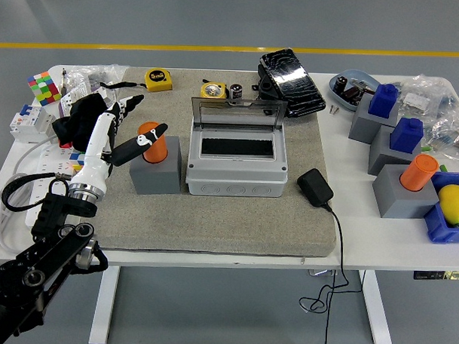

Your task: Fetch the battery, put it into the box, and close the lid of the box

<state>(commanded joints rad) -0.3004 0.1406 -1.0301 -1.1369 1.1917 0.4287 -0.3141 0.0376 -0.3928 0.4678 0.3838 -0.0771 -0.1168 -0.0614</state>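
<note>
Left hand (pixel 114 126) spread open near the table's (pixel 362 248) left edge, holding nothing, one finger passing across the view of the orange battery (pixel 152 142). Battery upright in a grey block (pixel 155 173), just left of the grey box (pixel 237 163). Box at mid-table, lid (pixel 238 112) raised at the back.

The orange battery (pixel 152 141) stands upright in a grey holder (pixel 155 173), beside the lid-open grey box (pixel 237 156), its slot seemingly empty.
</note>
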